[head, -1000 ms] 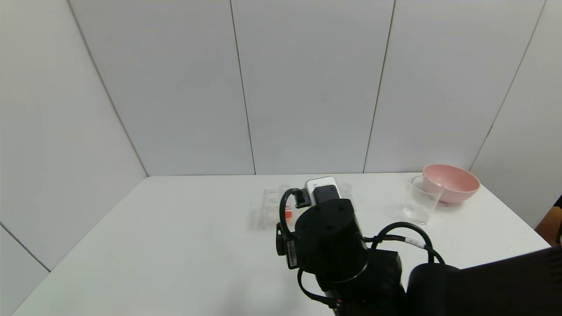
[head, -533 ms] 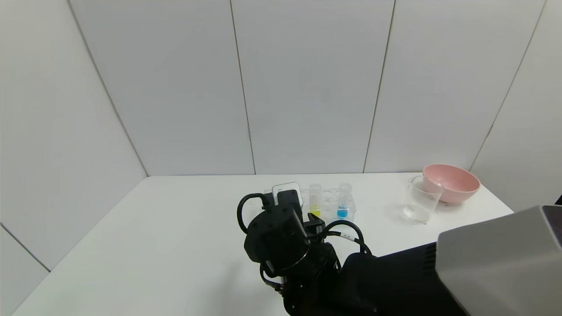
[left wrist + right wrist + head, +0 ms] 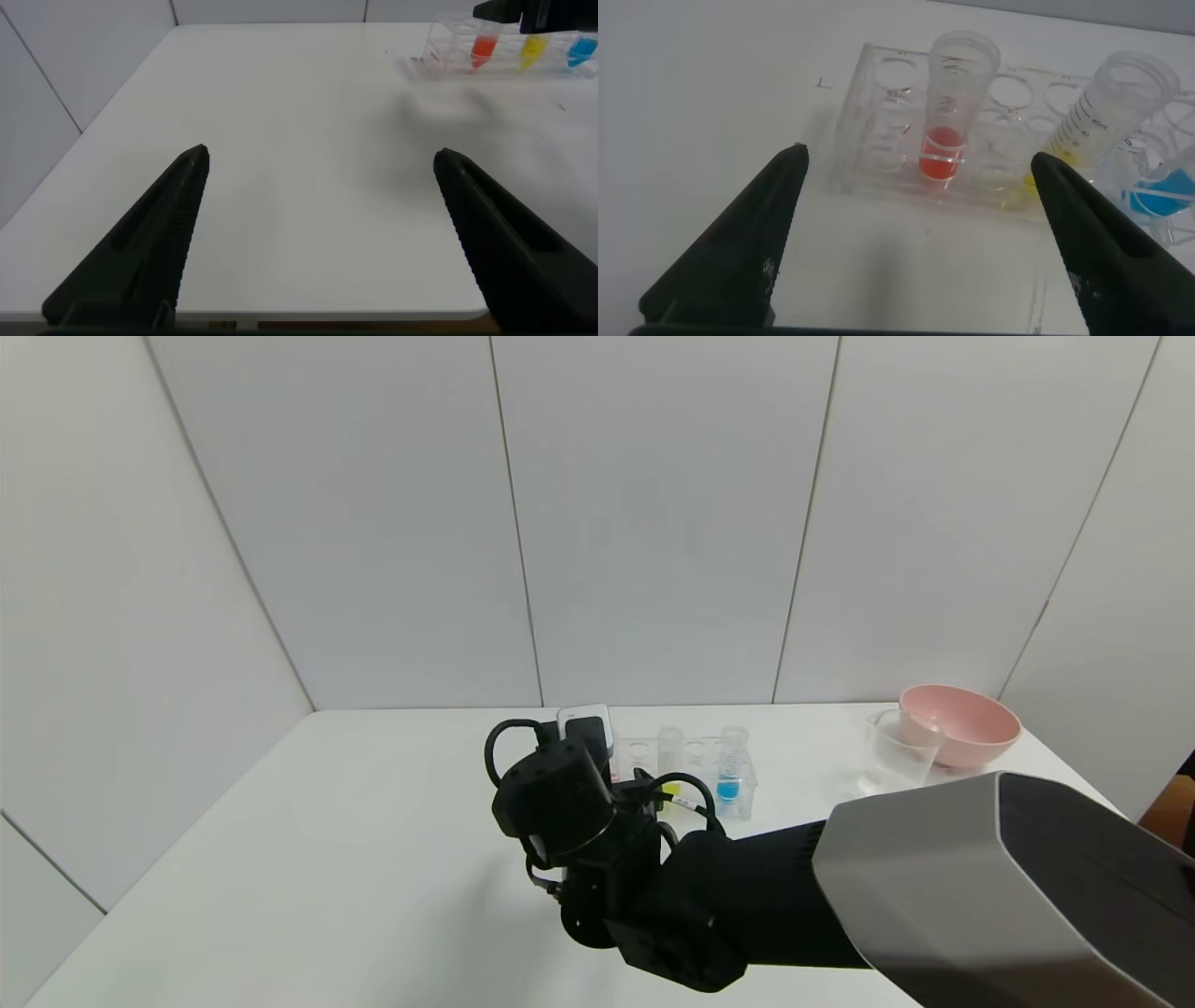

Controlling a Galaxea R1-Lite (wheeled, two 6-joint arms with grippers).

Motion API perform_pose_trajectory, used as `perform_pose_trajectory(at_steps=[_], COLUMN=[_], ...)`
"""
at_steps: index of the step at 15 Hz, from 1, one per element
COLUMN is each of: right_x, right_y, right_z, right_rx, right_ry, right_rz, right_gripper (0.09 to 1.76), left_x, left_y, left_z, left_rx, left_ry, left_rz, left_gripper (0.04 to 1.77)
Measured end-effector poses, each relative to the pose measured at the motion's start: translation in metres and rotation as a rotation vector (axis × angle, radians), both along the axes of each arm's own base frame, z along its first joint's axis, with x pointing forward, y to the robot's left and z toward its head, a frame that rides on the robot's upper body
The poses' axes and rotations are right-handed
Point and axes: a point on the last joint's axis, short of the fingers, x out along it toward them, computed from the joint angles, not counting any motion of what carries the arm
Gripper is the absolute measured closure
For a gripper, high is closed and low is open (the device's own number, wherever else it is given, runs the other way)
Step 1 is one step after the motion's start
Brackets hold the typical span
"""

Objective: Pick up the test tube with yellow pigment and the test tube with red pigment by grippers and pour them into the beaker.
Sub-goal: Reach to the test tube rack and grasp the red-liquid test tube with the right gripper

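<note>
Reaching for the red tube (image 3: pixel 950 112) in the rack (image 3: pixel 878 140), the right hand (image 3: pixel 920 243) is held released; it must be lowered around the tube and clenched. The left hand (image 3: pixel 322 243) is parked, released, over the bench (image 3: pixel 299 187).

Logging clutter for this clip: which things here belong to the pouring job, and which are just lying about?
Part of the job:
red tube, standing in the rack
yellow tube, standing in the rack
beaker
right gripper, open, lined up on the red tube
left gripper, open, off over bare table

Just lying about:
blue tube
pink bowl
rack
</note>
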Motion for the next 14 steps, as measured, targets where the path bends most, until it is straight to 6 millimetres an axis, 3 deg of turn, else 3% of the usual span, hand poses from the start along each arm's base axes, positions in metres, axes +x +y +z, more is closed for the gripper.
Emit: perform_pose_trajectory(at_steps=[9,14], right_x=[0.047,0.061], right_y=[0.003,0.003], right_z=[-0.016,-0.023], right_rx=[0.006,-0.013], right_ry=[-0.014,-0.009], right_rz=[-0.07,-0.088], right_gripper=[0.14,0.14], left_x=[0.0,0.0], left_y=[0.0,0.0], left_z=[0.0,0.0], left_rx=[0.0,0.0], left_ry=[0.0,0.0], left_rz=[0.0,0.0], left_gripper=[0.09,0.09])
